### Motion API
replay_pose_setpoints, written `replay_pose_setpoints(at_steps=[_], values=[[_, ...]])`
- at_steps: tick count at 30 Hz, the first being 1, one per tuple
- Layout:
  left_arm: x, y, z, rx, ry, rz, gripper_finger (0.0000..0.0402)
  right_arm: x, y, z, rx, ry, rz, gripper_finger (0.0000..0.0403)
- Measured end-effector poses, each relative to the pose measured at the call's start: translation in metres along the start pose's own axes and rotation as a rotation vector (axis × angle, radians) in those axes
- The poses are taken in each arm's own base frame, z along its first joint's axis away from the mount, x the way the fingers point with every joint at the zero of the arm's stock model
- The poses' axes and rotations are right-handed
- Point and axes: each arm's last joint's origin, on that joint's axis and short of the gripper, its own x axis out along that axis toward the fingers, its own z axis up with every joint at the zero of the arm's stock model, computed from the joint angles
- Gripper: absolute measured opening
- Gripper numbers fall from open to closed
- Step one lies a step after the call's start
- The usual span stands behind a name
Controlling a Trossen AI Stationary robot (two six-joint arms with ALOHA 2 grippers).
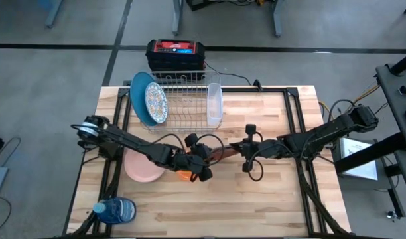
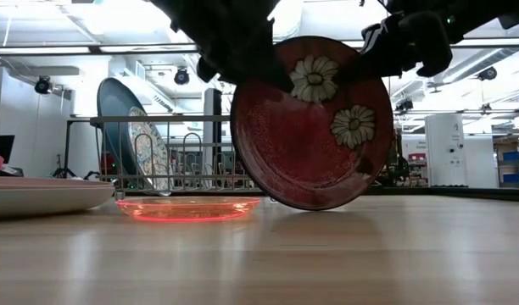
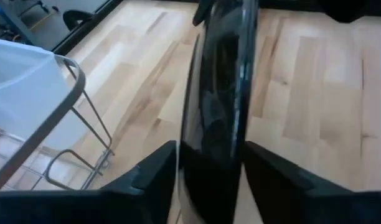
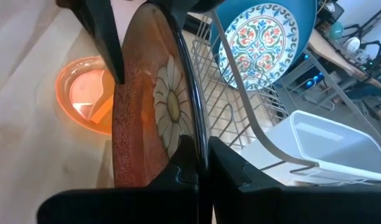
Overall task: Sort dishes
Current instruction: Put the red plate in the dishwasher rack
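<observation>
Red daisy plate upright btwn both pincers; rim partly hidden.

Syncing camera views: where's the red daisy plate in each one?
High: red daisy plate edge-on at table centre, between both grippers.
Low: fills the centre, upright, rim on the table.
Left wrist: dark edge between the fingers.
Right wrist: centre-left, rim pinched.
Shared landmark: dish rack, behind the plate.

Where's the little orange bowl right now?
The orange bowl sits on the table just left of centre in the high view, between the pink dish and the upright red daisy plate, under the left pincer.
</observation>
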Motion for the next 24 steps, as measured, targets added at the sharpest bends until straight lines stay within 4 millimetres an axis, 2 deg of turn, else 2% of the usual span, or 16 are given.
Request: replay_pose_setpoints(at_steps=[6, 15, 19, 24], values=[[0.001, 0.0, -0.001, 0.005, 0.005, 0.012, 0.0029, 0.0, 0.0, 0.0, 0.052, -0.006, 0.015, 0.0011], [-0.003, -0.001, 0.008, -0.014, -0.04, 0.056, 0.0024, -0.003, -0.003, 0.002, 0.116, -0.017, -0.014, 0.0058], [-0.006, -0.001, 0.017, -0.005, -0.073, 0.103, 0.0024, -0.014, -0.012, 0.007, 0.177, -0.058, -0.033, 0.0084], [-0.014, 0.0, 0.035, 0.002, -0.106, 0.183, 0.0022, -0.033, -0.033, 0.014, 0.291, -0.13, -0.07, 0.0127]])
